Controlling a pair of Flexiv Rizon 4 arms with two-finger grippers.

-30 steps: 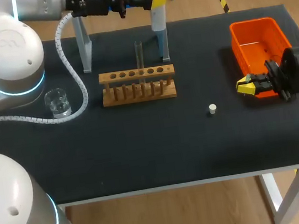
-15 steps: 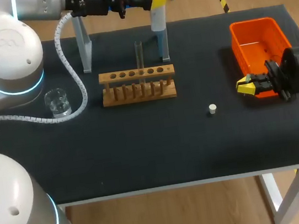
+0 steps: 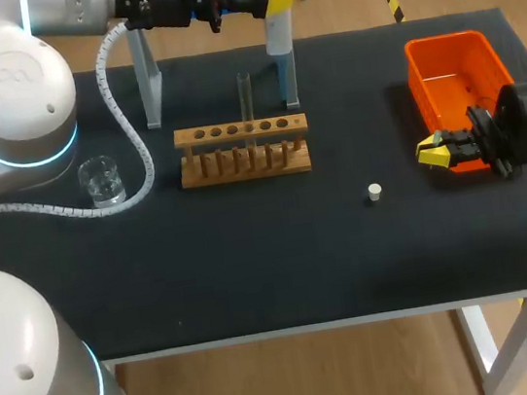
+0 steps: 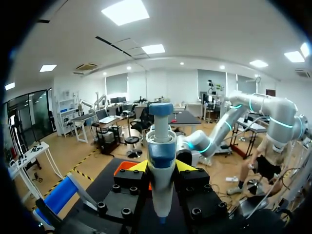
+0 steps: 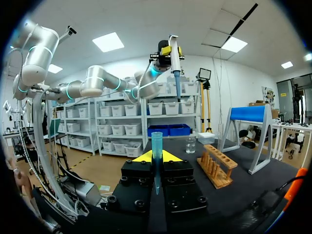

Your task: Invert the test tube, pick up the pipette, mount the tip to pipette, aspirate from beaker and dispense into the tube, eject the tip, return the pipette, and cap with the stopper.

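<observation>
One each of pipette (image 4: pixel 161 161), tip (image 5: pixel 156 146), tube (image 3: pixel 245 97), rack (image 3: pixel 243 151), beaker (image 3: pixel 102 181), stopper (image 3: pixel 375 192), bin (image 3: pixel 443 40) (orange)

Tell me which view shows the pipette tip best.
The right wrist view: the blue pipette tip stands upright, clamped in the right gripper, seen close up. The head view shows that gripper; the tip cannot be made out there. The left wrist view shows the pipette in the left gripper, no tip.

The table (image 3: pixel 255 277) has a dark matte top, a pale front edge and white legs.
</observation>
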